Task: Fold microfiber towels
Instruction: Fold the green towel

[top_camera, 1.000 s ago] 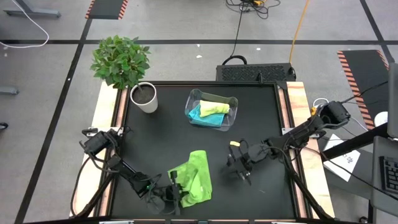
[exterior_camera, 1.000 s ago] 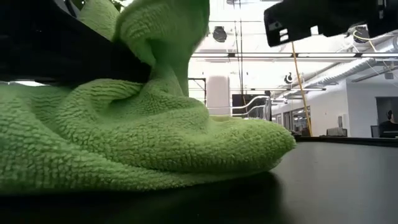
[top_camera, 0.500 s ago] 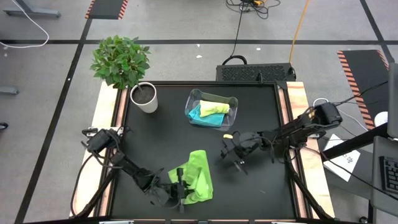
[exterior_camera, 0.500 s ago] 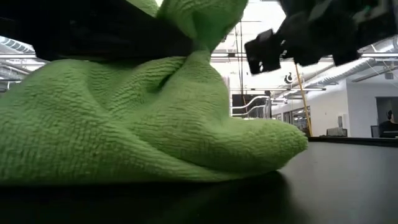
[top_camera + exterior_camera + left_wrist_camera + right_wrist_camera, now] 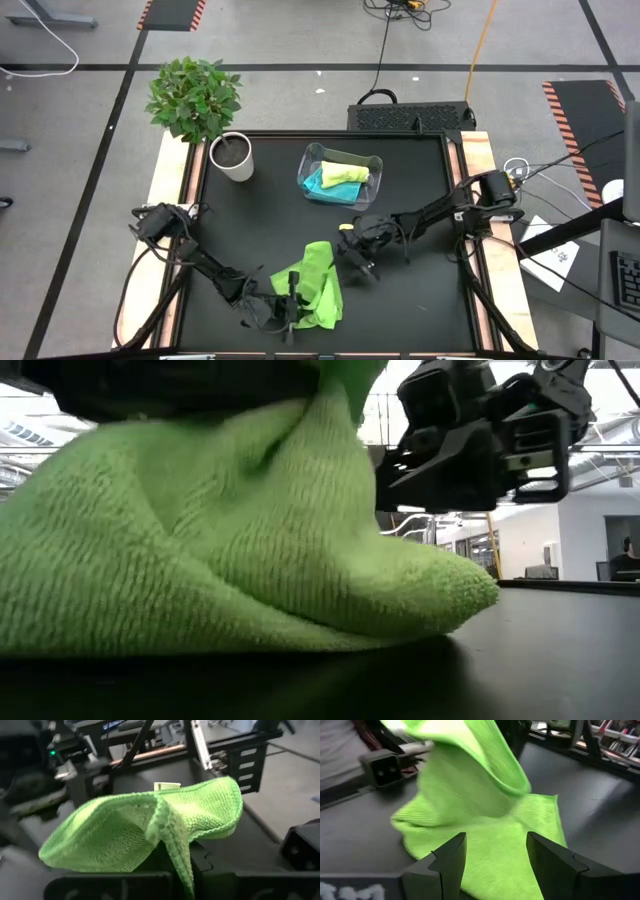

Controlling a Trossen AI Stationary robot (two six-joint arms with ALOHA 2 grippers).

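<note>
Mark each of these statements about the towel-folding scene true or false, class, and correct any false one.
1. The left gripper is shut on the bright green towel. True.
2. The right gripper holds the turquoise towel. False: its fingers are open and empty, near the bright green towel's edge.
3. The clear plastic bin holds a pale yellow-green towel and a turquoise towel. True.
4. The potted plant stands inside the bin. False: it stands on the table near its far left corner, apart from the bin.
5. The bright green towel lies flat and fully spread. False: part of it is lifted and bunched.
</note>
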